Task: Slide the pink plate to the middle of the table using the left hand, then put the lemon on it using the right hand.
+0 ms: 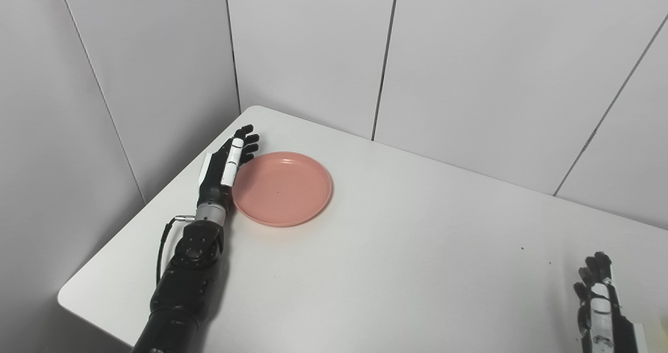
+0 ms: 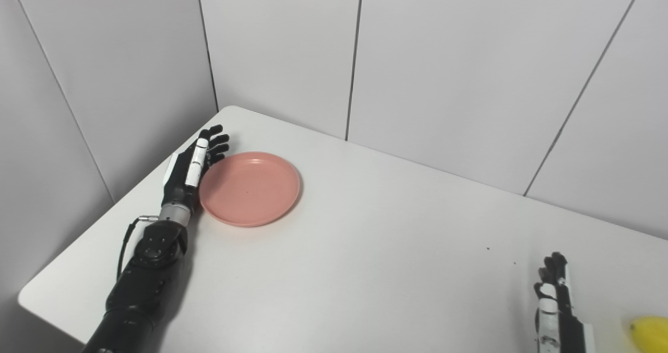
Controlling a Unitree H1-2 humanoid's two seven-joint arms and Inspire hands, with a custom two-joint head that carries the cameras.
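The pink plate (image 1: 282,188) lies flat near the table's far left corner and holds nothing. My left hand (image 1: 228,163) is open, fingers stretched forward, with its palm side against the plate's left rim. The lemon (image 2: 649,333) shows as a yellow shape at the bottom right edge of the right eye view, partly cut off. My right hand (image 2: 557,303) rests low at the bottom right, just left of the lemon and apart from it, fingers extended and holding nothing.
The white table (image 1: 407,259) has a rounded near-left corner and sits in a nook of grey wall panels (image 1: 308,50) close behind the plate and left hand. Two small dark specks (image 1: 522,248) mark the tabletop on the right.
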